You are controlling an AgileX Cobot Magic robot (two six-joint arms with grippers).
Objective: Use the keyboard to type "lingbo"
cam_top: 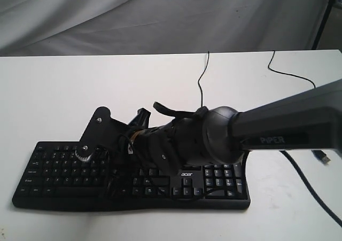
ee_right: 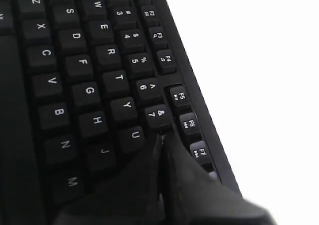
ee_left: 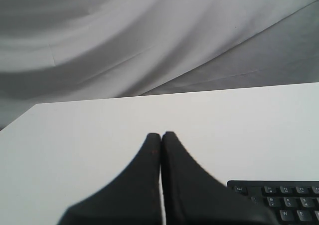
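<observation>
The black keyboard (cam_top: 214, 183) lies along the front of the white table, acer logo on its right half. My right arm (cam_top: 267, 129) reaches across it from the right, and its dark wrist covers the middle keys. In the right wrist view the right gripper (ee_right: 162, 136) is shut with nothing in it. Its tips are down on the keyboard (ee_right: 75, 60) just past the U key (ee_right: 133, 136), below the 7 key (ee_right: 159, 114). The key under them is hidden. My left gripper (ee_left: 161, 134) is shut and empty over bare table, beside the keyboard's Esc corner (ee_left: 240, 189).
The keyboard's thin cable (cam_top: 202, 75) runs to the table's back edge. A second black cable (cam_top: 288, 72) curves along the right side, and a loose USB plug (cam_top: 320, 156) lies there. A grey drape hangs behind the table (cam_top: 64, 91).
</observation>
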